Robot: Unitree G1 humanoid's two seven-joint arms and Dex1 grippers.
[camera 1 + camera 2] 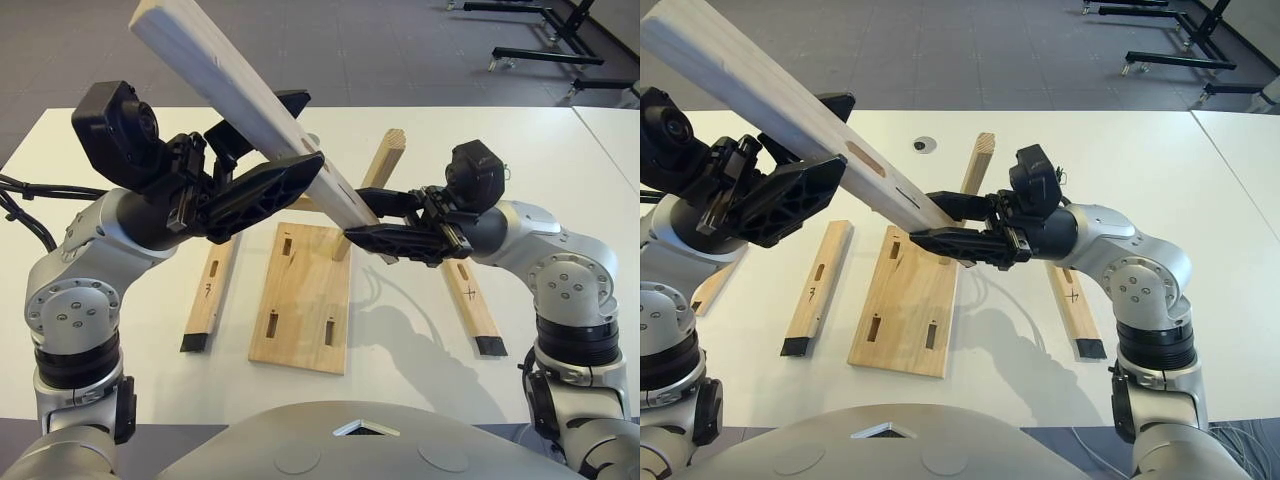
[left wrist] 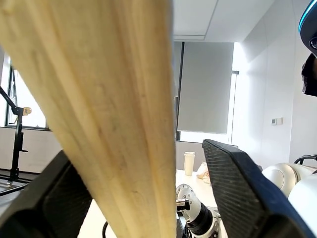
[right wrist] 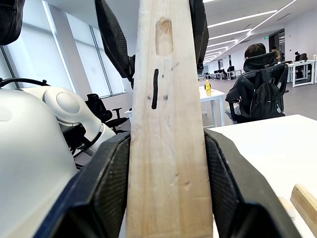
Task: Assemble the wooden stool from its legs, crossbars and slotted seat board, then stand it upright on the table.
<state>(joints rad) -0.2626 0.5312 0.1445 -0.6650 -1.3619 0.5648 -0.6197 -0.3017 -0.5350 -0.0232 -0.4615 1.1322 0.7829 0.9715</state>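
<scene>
While both arms were raised over the white worktop (image 1: 140, 385), a long wooden leg (image 1: 235, 90) sat tilted in the air between them, its upper end high on the robot's left and its lower end down toward the middle of the worktop. The left gripper (image 1: 300, 135) had its jaws open around the leg's middle stretch, a black finger on each side of it. The right gripper (image 1: 358, 215) had its jaws clamped on the lower end, near the far right corner of the seat board (image 1: 300, 310). An oval mortise (image 3: 164, 35) and a dark pen stroke showed on the leg's face between the two grippers. The seat board lay flat at the worktop's centre with its slots facing up. A second leg (image 1: 210, 290) lay flat just beside the board on the left, its black-capped end toward the robot. A third leg (image 1: 475, 305) lay on the right, partly under the right arm. A fourth wooden piece (image 1: 385, 160) stood upright in the board's far right corner, partly hidden behind the held leg.
</scene>
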